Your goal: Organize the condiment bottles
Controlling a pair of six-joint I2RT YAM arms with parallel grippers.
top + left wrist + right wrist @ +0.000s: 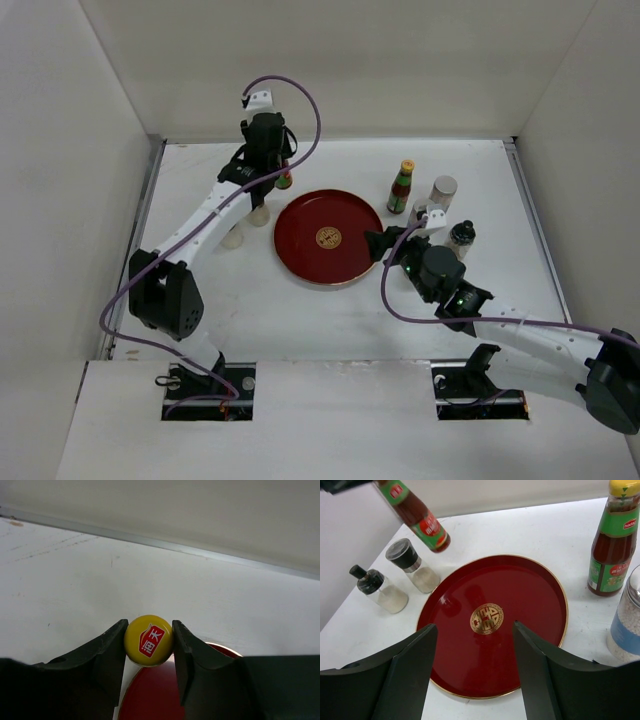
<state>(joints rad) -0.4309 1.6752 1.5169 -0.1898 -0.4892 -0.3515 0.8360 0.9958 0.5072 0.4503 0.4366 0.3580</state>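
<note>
My left gripper [148, 639] pinches a dark red, green-necked sauce bottle [420, 520] by its yellow cap. The bottle hangs tilted at the far left rim of the round red tray [530, 590]. My right gripper [475, 630] is spread and holds nothing, at the tray's right rim. A second sauce bottle [612, 545] stands upright just right of the tray, and two short shaker jars [415, 566] stand on its left.

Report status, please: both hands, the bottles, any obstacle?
Left hand shut on sauce bottle, at yellow cap; bottle lifted off table. Right hand open, empty, above red tray. Nothing on tray yet.
</note>
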